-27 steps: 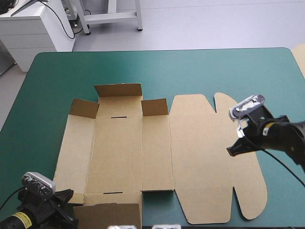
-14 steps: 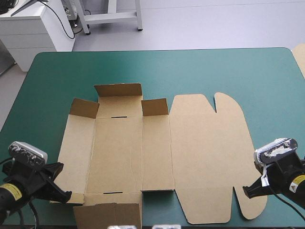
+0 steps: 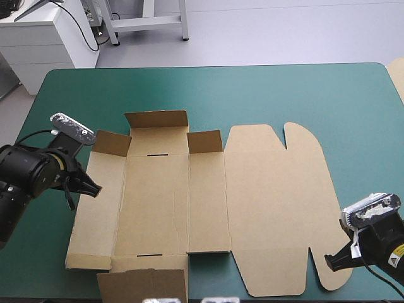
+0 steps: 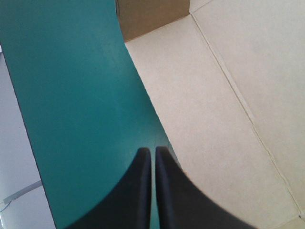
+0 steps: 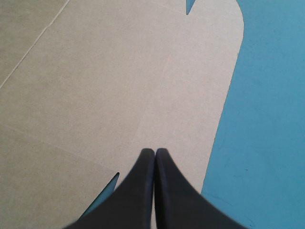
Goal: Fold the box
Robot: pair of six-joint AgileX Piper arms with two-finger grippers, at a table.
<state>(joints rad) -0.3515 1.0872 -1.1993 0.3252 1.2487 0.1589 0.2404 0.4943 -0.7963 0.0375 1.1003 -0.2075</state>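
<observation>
Open teal-green counter [image 3: 265, 95] runs wide beyond the far edge of the box [image 3: 265, 202] and down its right side, the board there lying flat, while three short raised flaps [image 3: 158, 120] along its far left edge stand as obstacles.

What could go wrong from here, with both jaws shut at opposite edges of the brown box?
1. The left jaws stand shut at the outer edge of the box's left side panel; a push there may slide the whole sheet across the teal-green cover instead of raising the panel.
2. The right jaws, also shut, are over the rounded lid flap; pressing down could crease it.
</observation>
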